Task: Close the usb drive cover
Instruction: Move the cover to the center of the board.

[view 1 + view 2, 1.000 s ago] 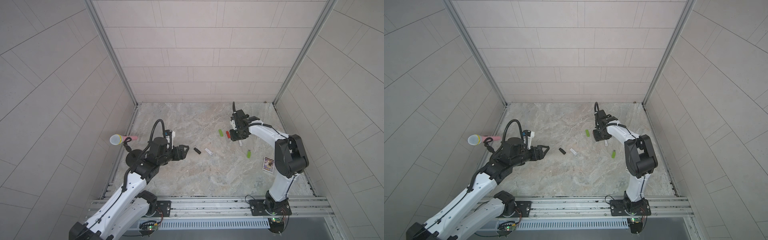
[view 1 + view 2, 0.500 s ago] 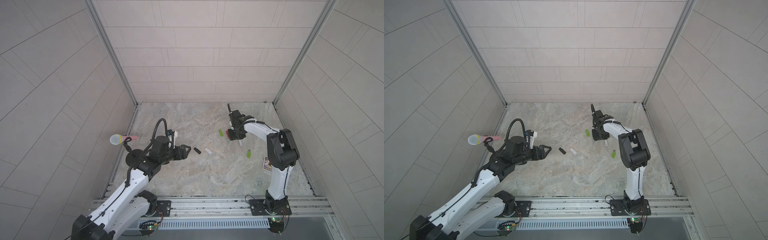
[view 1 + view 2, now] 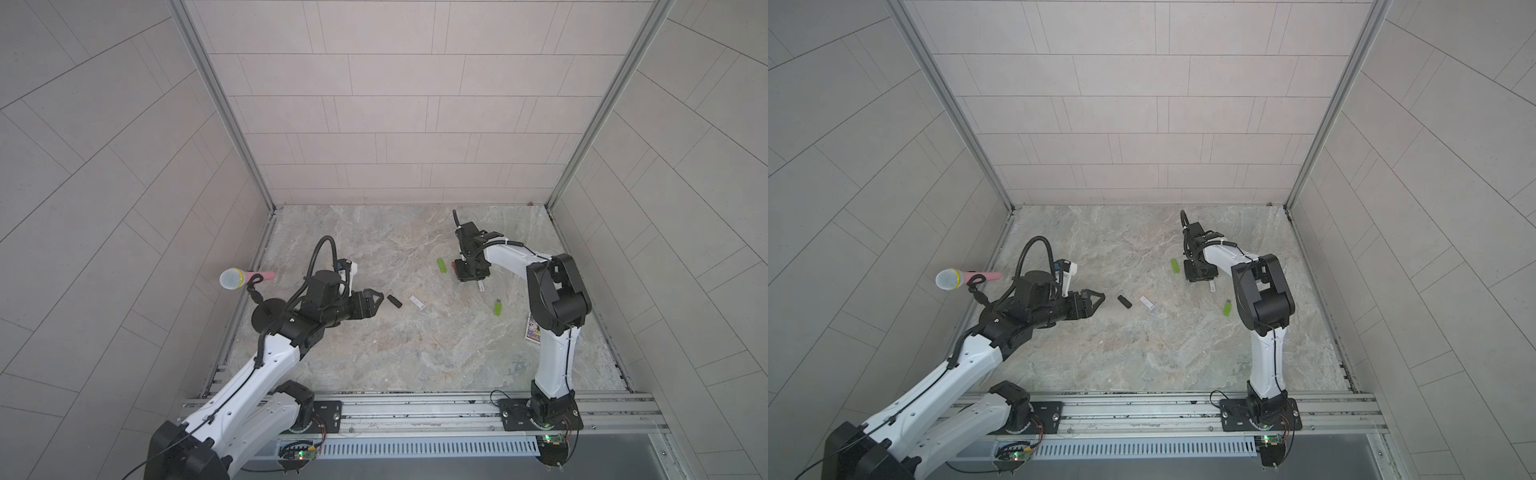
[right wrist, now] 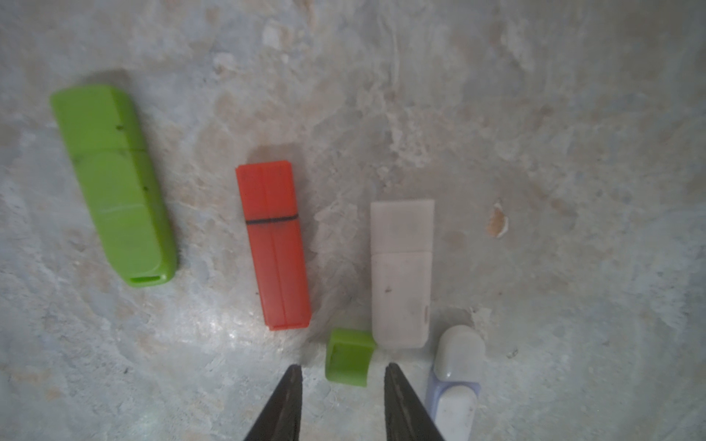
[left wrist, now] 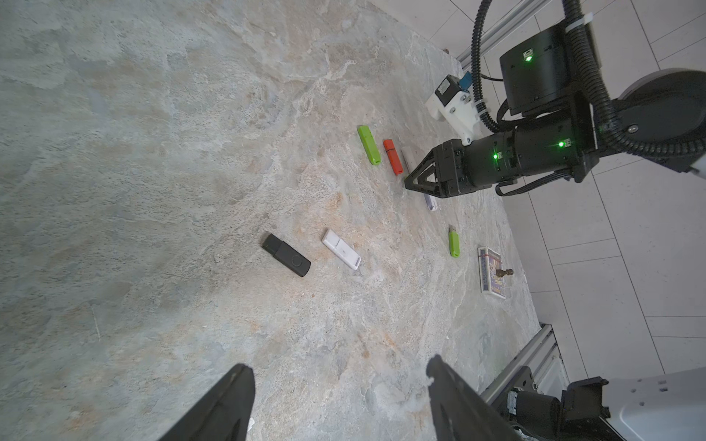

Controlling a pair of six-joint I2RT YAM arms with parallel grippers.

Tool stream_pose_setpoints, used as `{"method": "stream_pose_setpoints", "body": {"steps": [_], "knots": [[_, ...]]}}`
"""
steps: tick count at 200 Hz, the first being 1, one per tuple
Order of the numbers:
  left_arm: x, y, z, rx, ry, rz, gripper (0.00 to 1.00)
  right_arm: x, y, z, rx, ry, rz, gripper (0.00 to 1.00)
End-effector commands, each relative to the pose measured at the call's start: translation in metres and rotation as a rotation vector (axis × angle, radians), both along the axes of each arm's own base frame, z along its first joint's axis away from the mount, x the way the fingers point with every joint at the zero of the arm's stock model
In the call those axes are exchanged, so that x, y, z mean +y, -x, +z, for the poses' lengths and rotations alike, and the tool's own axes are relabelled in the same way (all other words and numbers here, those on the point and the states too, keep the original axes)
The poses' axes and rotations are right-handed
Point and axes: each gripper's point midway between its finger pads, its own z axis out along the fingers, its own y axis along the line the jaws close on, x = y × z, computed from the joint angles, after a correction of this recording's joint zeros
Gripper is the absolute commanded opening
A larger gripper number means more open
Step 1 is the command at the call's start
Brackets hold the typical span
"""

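- In both top views, drives lie scattered over the desk [image 3: 374, 365]. The left gripper [image 3: 374, 297] hangs low on the left with its jaws apart and empty, aimed at the black drive [image 3: 394, 301]. The slim white drive [image 3: 417, 302] lies just beyond that.
- The right gripper [image 3: 471, 276] points down at the far right, and its body hides the jaws here. The capped green drive [image 3: 441, 266] lies just to its left.
- The open green drive [image 3: 497, 306], plug bare, lies apart from that cluster, beside the right arm. The arm partly covers a card box [image 3: 532, 332]. A microphone [image 3: 245, 277] stands at the left edge.
- In the left wrist view, the left gripper [image 5: 339, 362] has its fingers [image 5: 237, 397] spread wide with bare desk between them. The black drive [image 5: 286, 255] and slim white drive [image 5: 341, 249] lie side by side, not touching. The red drive [image 5: 392, 156] lies beside the capped green drive [image 5: 369, 145].
- In the right wrist view, the right gripper [image 4: 343, 367] has its jaws slightly apart, straddling the green cap [image 4: 349, 357] with a gap on each side. The cap touches the end of the broad white drive [image 4: 401, 273]. A blue-white drive [image 4: 456, 382] crowds one fingertip. The red drive [image 4: 273, 244] lies on the cap's other side, not touching it.
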Motion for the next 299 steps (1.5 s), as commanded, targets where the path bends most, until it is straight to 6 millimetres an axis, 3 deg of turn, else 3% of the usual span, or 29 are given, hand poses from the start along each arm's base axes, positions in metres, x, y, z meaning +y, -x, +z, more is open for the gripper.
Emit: {"method": "stream_pose_setpoints", "body": {"steps": [1, 41, 112, 141, 186, 212, 247, 299], "knots": [[-0.002, -0.005, 0.011, -0.033, 0.019, -0.002, 0.78, -0.004, -0.006, -0.006, 0.0, 0.024, -0.026, 0.38], [-0.002, -0.005, 0.011, -0.03, 0.021, -0.001, 0.78, -0.004, -0.008, -0.012, 0.003, 0.025, -0.043, 0.37], [-0.001, -0.003, 0.01, -0.026, 0.021, 0.0, 0.78, -0.007, 0.007, -0.009, 0.013, 0.03, -0.041, 0.2], [-0.002, -0.003, 0.009, -0.026, 0.026, 0.001, 0.78, 0.006, 0.032, -0.005, 0.032, -0.026, -0.023, 0.2], [-0.005, -0.003, 0.008, -0.02, 0.046, -0.005, 0.78, 0.039, 0.101, -0.008, 0.05, -0.08, 0.016, 0.22], [-0.006, -0.002, 0.007, -0.013, 0.062, -0.005, 0.78, 0.043, 0.13, -0.013, 0.058, -0.071, 0.009, 0.25], [-0.006, 0.0, 0.009, -0.014, 0.074, -0.008, 0.78, 0.037, 0.145, -0.014, 0.067, -0.071, -0.002, 0.33], [-0.006, 0.001, 0.009, -0.017, 0.09, 0.003, 0.78, 0.053, 0.146, -0.004, 0.063, -0.145, 0.062, 0.34]]}}
